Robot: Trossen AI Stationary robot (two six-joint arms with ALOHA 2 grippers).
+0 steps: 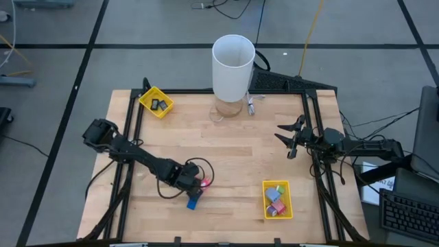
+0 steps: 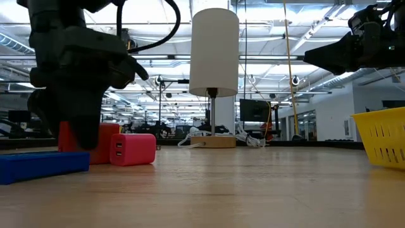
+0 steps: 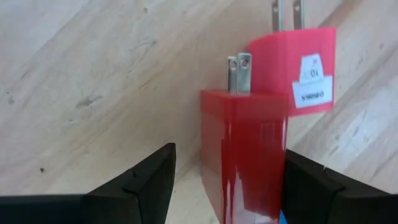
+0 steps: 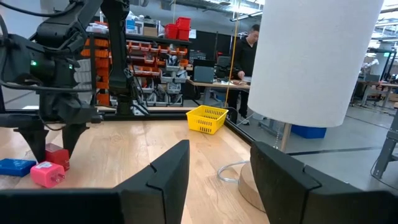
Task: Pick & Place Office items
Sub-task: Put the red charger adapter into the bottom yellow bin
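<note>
A red plug block [image 3: 245, 143] stands on the table near the front left, its two metal prongs pointing away from the wrist camera. A pink plug block [image 3: 298, 68] lies just beyond it, and a blue block [image 1: 194, 201] lies nearer the front edge. My left gripper [image 3: 229, 155] points steeply down and is open, with a finger on either side of the red block [image 2: 104, 142]. My right gripper [image 1: 291, 139] hovers open at the table's right edge, holding nothing. My left gripper straddles the red block from above. One finger [image 3: 311, 186] stands close against the block's side, and the other finger [image 3: 146, 183] is a gap away. I cannot tell whether either finger touches it.
A tall white cylinder lamp [image 1: 233, 65] stands at the far middle on a wooden base. One yellow tray [image 1: 156, 103] with black pieces sits at the far left. Another yellow tray [image 1: 277, 199] with several coloured pieces sits at the front right. A person [image 4: 249, 46] stands beyond the table.
</note>
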